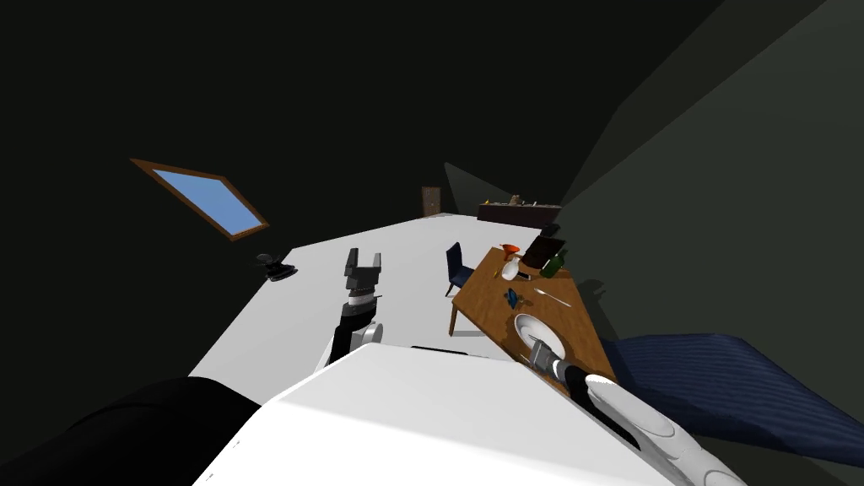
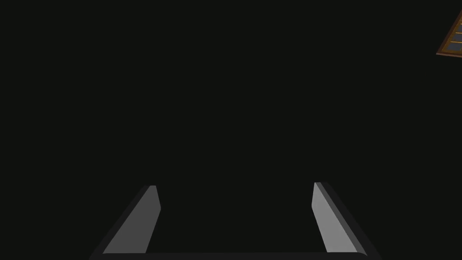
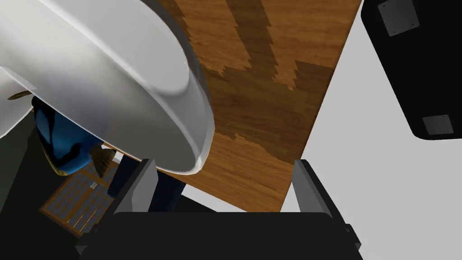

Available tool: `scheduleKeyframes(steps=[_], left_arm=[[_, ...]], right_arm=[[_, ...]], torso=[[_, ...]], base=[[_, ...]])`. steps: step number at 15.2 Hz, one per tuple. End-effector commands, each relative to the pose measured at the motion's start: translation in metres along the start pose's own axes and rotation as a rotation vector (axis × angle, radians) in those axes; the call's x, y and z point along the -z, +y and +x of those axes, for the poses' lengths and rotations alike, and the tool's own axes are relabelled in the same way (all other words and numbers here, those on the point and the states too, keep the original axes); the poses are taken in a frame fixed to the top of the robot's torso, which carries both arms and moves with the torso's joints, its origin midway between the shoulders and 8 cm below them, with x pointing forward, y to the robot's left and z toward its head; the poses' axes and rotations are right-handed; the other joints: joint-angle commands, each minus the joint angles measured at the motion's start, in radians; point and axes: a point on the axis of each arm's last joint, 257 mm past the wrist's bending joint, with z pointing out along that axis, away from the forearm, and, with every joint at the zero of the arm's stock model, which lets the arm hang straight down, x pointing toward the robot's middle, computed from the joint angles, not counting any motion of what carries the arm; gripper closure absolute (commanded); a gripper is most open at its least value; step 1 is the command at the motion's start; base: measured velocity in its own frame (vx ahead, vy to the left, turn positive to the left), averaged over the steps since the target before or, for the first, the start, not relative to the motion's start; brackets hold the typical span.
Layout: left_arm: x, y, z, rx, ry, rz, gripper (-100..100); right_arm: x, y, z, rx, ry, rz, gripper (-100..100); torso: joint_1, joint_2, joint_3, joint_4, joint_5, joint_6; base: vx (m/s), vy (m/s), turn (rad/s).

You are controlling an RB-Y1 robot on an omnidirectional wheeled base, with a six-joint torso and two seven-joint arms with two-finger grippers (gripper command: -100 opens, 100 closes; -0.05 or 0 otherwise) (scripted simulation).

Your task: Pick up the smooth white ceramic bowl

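Observation:
A smooth white bowl (image 1: 537, 331) sits on the near end of a wooden table (image 1: 485, 297). My right gripper (image 1: 537, 348) is at the bowl's near rim. In the right wrist view the bowl (image 3: 113, 76) looms close, its rim reaching just past one finger into the gap. That right gripper (image 3: 225, 185) is open, with the fingers not pressing the bowl and the table (image 3: 270, 90) behind it. My left gripper (image 1: 364, 258) is raised over the floor to the left and open, and the left wrist view shows the left gripper (image 2: 234, 198) holding nothing.
A blue fish-like item (image 3: 63, 140) lies just beyond the bowl (image 1: 511, 296). Farther along the table stand a white bottle (image 1: 510, 268), a green bottle (image 1: 552, 267) and a dark upright panel (image 1: 544, 249). A navy chair (image 1: 458, 266) stands left of the table, and a navy cushion (image 1: 726, 380) lies right.

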Motion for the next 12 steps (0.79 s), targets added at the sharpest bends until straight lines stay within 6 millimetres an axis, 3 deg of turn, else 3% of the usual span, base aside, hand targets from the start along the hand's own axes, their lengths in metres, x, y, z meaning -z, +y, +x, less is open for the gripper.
scheduleKeyframes(steps=[1,3,5,8,12], left_arm=[[0.000,0.000,0.000,0.000,0.000,0.000,0],[0.000,0.000,0.000,0.000,0.000,0.000,0],[0.000,0.000,0.000,0.000,0.000,0.000,0],[0.000,0.000,0.000,0.000,0.000,0.000,0],[0.000,0.000,0.000,0.000,0.000,0.000,0]], right_arm=[[0.002,-0.003,0.019,0.049,0.040,-0.001,-100],[0.012,-0.013,0.055,0.147,0.121,-0.004,-100],[0.012,-0.013,0.055,0.147,0.121,-0.004,-100],[0.026,-0.026,0.097,0.263,0.216,-0.013,-100],[0.040,-0.037,0.127,0.349,0.287,-0.024,-100]], torso=[[0.000,0.000,0.000,0.000,0.000,0.000],[0.000,0.000,0.000,0.000,0.000,0.000],[0.000,0.000,0.000,0.000,0.000,0.000],[-0.001,0.001,0.001,0.000,0.000,0.000],[0.000,0.001,0.000,0.000,0.000,0.000]], base=[[0.024,0.063,0.046],[0.027,0.071,0.059],[0.024,0.062,0.033],[0.018,0.060,0.060],[0.025,0.068,0.043]])
